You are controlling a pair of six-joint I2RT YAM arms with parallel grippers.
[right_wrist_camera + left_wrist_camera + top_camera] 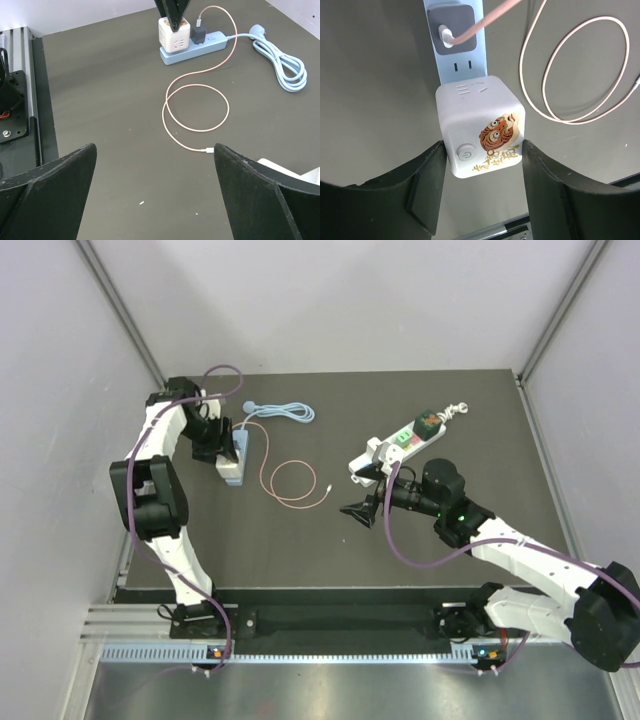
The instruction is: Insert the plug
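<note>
top external: high behind the arm bases (330,625), looking down on the whole counter (300,550).
left wrist: very close above cube adapter (480,125) on power strip (465,65).
right wrist: low, looking across counter; shares that adapter and strip, distant.

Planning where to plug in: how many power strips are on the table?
2. A blue strip at the far left, with the cube on it; a white strip right of centre. None looks hidden.

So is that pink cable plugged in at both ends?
No: the pink cable leaves the dark charger, but its other end lies free on the table.
</note>
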